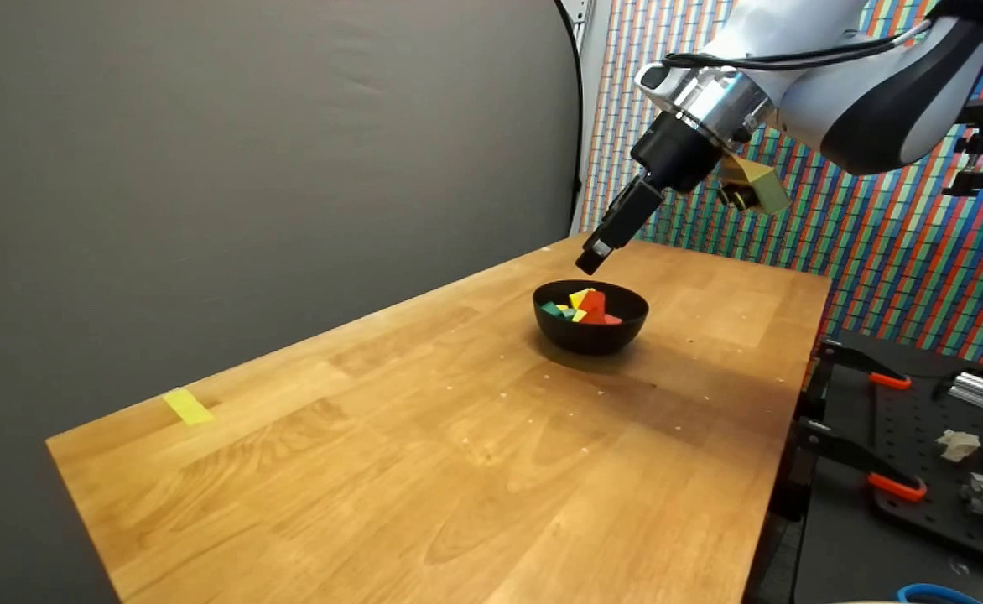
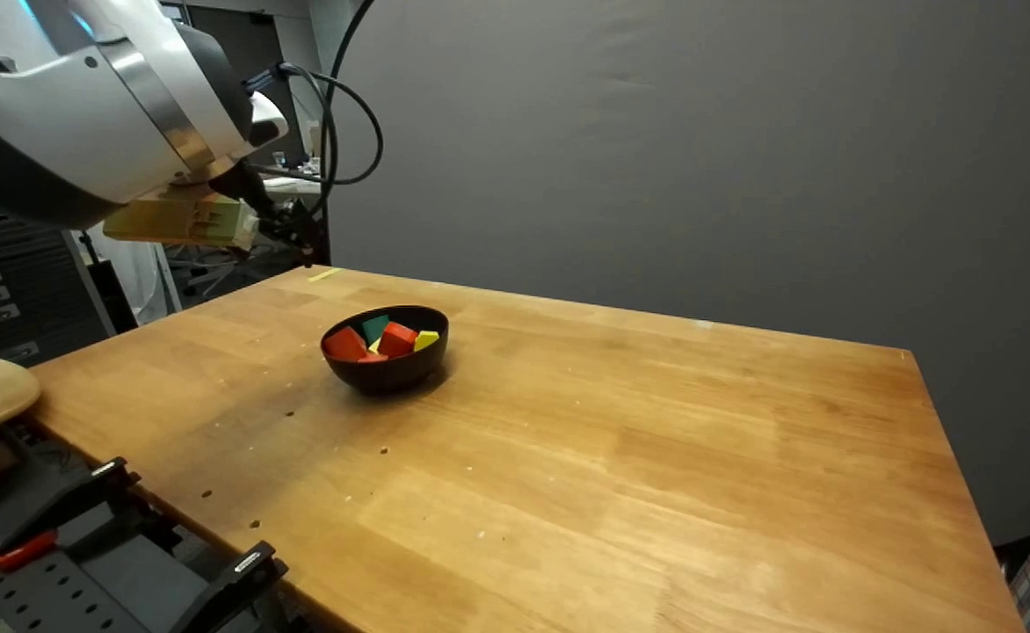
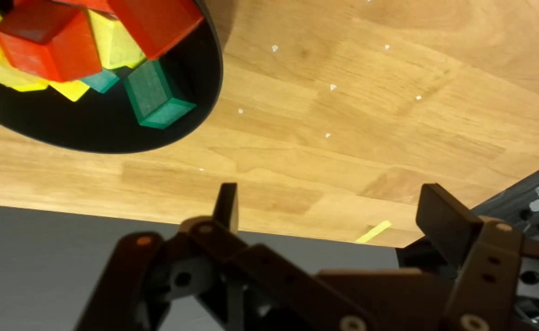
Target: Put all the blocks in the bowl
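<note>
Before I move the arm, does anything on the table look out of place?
One oddity: a flat yellow strip, possibly tape, lies at the edge of the table, near a corner, away from the bowl where the visible blocks sit. The bowl looks upright. Pale specks also dot the table.

The table (image 1: 475, 520) was smooth wood, its grain showing under a soft sheen. The bowl (image 1: 590, 342) looked like black plastic, smooth and mostly matt, and the blocks (image 3: 74, 53) had smooth faces, though from where I stood I couldn't tell painted wood from plastic. The tool (image 3: 334, 211) was dark and dull, while the arm (image 2: 76, 132) looked like smooth white plastic with some gloss, banded by a collar (image 1: 725, 99) of shiny metal. The grey backdrop (image 1: 290, 168) resembled matt cloth, faintly creased, and the yellow strip (image 1: 188, 406) could have passed for paper tape.
</note>
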Controlling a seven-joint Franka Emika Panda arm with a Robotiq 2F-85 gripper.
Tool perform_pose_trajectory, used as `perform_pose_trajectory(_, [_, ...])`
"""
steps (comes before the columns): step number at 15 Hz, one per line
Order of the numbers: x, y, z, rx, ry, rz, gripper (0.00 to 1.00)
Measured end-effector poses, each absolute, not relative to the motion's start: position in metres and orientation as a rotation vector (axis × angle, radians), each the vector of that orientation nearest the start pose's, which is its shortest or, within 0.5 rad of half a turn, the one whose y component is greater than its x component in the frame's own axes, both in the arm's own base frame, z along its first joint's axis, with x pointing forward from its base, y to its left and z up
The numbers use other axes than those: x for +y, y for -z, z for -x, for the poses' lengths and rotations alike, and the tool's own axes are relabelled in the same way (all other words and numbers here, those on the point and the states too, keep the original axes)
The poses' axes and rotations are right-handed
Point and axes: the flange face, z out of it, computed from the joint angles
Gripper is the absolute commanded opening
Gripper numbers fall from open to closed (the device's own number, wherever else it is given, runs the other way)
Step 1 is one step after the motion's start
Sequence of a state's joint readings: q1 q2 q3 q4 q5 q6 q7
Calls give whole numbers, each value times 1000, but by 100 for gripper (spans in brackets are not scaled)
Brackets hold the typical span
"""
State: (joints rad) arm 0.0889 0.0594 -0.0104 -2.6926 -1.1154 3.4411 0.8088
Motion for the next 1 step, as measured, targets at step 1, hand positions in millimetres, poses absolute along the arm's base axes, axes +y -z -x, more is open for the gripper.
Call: perform_pose_trajectory(1, [135, -267, -391, -616, 792, 2762, 100])
